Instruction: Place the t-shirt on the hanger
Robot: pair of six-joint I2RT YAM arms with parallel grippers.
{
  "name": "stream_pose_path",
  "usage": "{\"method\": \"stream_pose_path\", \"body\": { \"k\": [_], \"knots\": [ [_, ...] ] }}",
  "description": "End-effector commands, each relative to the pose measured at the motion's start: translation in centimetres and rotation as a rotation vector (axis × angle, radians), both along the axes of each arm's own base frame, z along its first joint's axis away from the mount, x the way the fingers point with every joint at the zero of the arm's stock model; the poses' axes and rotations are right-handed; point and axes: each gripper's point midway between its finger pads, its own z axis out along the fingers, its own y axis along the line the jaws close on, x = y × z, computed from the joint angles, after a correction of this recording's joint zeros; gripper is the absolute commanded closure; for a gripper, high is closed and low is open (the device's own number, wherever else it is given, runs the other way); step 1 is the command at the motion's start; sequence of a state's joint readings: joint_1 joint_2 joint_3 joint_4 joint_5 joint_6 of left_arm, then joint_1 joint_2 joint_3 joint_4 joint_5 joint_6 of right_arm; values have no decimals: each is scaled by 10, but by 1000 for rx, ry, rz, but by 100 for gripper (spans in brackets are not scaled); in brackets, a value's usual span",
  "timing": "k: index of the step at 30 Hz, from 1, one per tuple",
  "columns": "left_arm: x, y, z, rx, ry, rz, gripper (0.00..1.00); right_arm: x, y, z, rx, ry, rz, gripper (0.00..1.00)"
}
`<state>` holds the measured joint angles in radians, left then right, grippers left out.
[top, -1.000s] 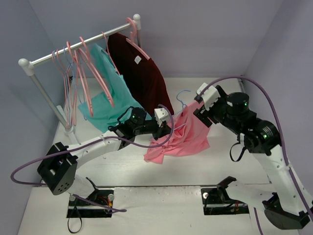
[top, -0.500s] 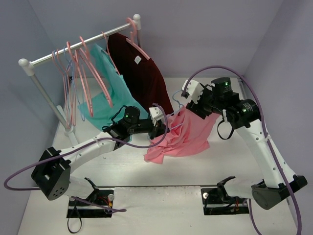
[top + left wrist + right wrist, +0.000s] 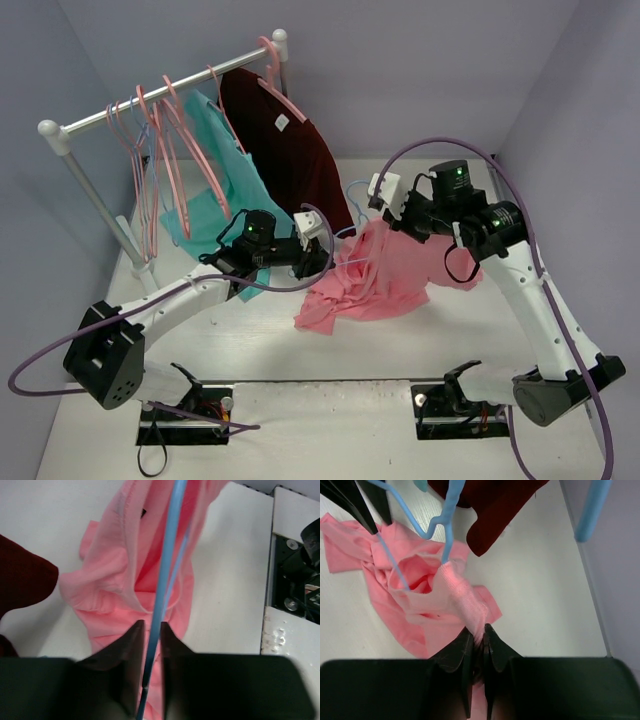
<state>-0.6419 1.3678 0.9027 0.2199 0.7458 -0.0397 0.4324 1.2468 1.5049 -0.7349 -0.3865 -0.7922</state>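
The salmon-pink t-shirt (image 3: pixel 378 285) hangs bunched over the table, partly lifted at its top. My right gripper (image 3: pixel 388 222) is shut on a fold of it near the neck; the wrist view shows the cloth (image 3: pixel 420 610) pinched between the fingertips of that gripper (image 3: pixel 476 629). The thin light-blue hanger (image 3: pixel 447 515) runs into the t-shirt's opening, its hook (image 3: pixel 355 190) up by the maroon shirt. My left gripper (image 3: pixel 325 260) is at the t-shirt's left edge. Its jaws (image 3: pixel 152 625) stand slightly apart round the hanger's wire (image 3: pixel 167 555), a gap showing beside it.
A clothes rack (image 3: pixel 160 100) stands at the back left with several pink hangers (image 3: pixel 180 150), a teal shirt (image 3: pixel 215 215) and a dark maroon shirt (image 3: pixel 290 150). The maroon shirt's hem hangs just behind both grippers. Walls close in the table on three sides.
My right gripper swung left to the t-shirt's top and closed on the cloth. My left gripper drew back to the left and loosened its jaws round the hanger wire.
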Motion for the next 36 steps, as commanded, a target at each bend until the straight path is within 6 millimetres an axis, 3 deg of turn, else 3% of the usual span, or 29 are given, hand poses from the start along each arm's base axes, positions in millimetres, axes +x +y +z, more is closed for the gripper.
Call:
{"method": "stream_pose_path", "body": {
  "k": [1,4,6,9,11,15,18,23,27,36],
  "knots": [
    [26,0,77,-113,-164,72,75,-3,-5,20,69,-51,-64,100],
    [40,7,89,-94,-120,181,34,-7,-19,28,70,-107,-123,100],
    [47,12,93,-81,-79,262,21,-5,-28,31,62,-145,-170,100],
    [55,23,122,-96,-65,392,21,-6,-39,45,75,-220,-224,100],
    [61,33,129,-84,-32,518,21,-5,-44,51,84,-243,-256,100],
    [55,46,153,-164,97,694,21,-3,-49,59,85,-283,-281,100],
    [42,27,133,-215,244,766,21,-2,-48,62,92,-291,-278,100],
    [23,-21,82,-115,284,802,21,-2,-47,66,103,-300,-272,100],
    [23,-44,61,-57,292,796,21,-3,-44,68,114,-299,-260,100],
    [36,-38,26,49,257,902,28,-8,-41,67,139,-291,-243,100]
  ]
}}
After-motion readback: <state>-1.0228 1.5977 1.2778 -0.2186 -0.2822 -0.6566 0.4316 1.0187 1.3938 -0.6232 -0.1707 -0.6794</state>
